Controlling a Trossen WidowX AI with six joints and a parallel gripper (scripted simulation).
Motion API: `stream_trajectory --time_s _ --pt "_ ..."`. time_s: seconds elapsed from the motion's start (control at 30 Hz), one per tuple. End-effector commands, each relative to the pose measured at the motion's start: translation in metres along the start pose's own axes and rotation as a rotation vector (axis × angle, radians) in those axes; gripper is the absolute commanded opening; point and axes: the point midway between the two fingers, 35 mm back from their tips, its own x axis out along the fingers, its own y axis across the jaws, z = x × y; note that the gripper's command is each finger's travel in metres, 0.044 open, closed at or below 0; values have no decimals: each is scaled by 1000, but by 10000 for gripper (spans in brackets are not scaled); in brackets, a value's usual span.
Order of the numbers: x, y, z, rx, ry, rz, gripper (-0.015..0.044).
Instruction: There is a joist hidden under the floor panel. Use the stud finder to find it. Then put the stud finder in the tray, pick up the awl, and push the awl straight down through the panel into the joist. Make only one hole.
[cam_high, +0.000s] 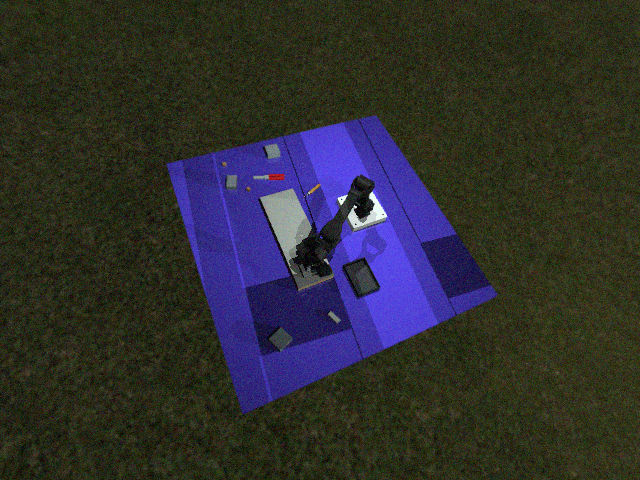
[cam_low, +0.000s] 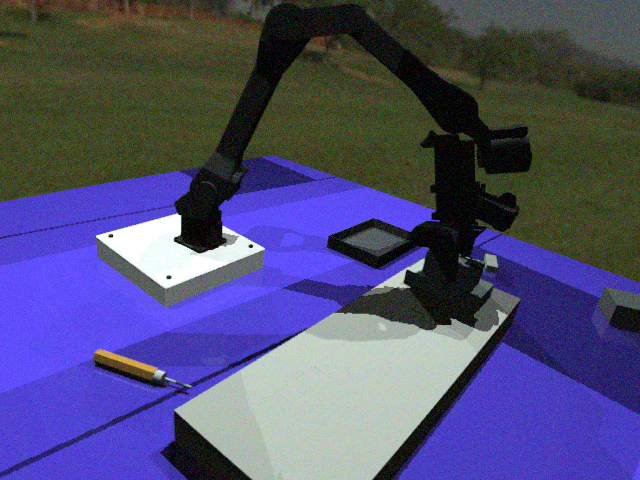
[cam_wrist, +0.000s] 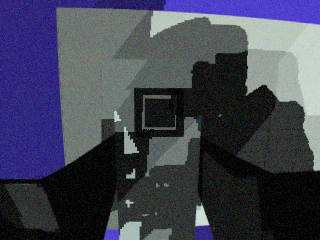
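The pale floor panel (cam_high: 281, 209) (cam_low: 330, 372) (cam_wrist: 82, 45) lies on the blue table. My gripper (cam_low: 449, 304) (cam_wrist: 155, 138) is shut on the stud finder (cam_wrist: 172, 150), a grey body with a dark square window, low at the panel's end on the tray side. Whether its underside touches the panel is hard to tell; arm and shadow hide much of it. The awl (cam_high: 314, 189) (cam_low: 126, 364), with an orange handle, lies on the table beside the panel's other end, its tip toward the panel. The black tray (cam_high: 350, 282) (cam_low: 351, 252) holds nothing visible.
The arm stands on a white base (cam_high: 369, 222) (cam_low: 139, 258). A red-handled tool (cam_high: 276, 177) and grey blocks (cam_high: 272, 150) (cam_high: 231, 181) lie beyond the panel. Another grey block (cam_high: 280, 338) (cam_low: 622, 310) and a small pale block (cam_high: 334, 317) (cam_low: 491, 263) lie past the near end.
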Motion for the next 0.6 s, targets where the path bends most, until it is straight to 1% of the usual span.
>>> stream_trajectory --time_s 0.0,0.37,0.57 --pt "1 11 -1 1 3 1 0" --pt "1 7 -1 1 2 0 0" --pt "1 -15 -1 1 2 -2 0"
